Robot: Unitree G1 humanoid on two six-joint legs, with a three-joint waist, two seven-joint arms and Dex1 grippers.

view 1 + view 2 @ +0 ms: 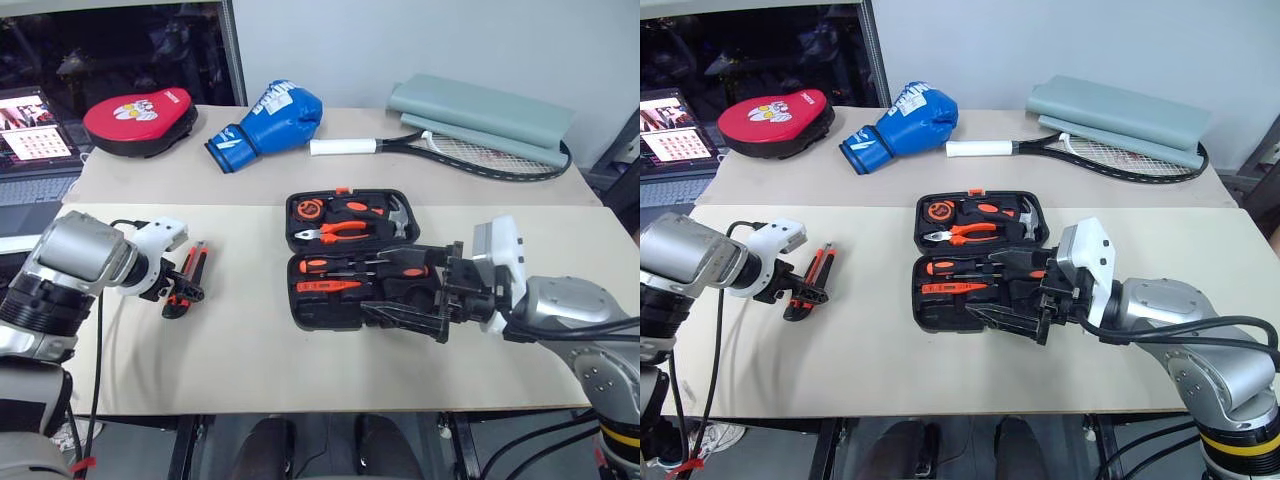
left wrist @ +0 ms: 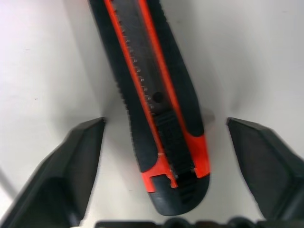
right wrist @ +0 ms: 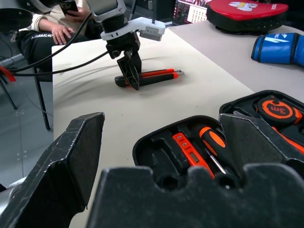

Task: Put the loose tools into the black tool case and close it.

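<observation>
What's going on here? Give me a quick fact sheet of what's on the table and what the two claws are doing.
table: beige top
tool case: open, holding pliers, screwdrivers, tape measure
loose tool: orange-and-black utility knife, lying flat left of the case
left claw: open, fingers either side of the knife, not gripping
right claw: open, above the case's near edge, empty
far side: red pad, blue boxing glove, racket
</observation>
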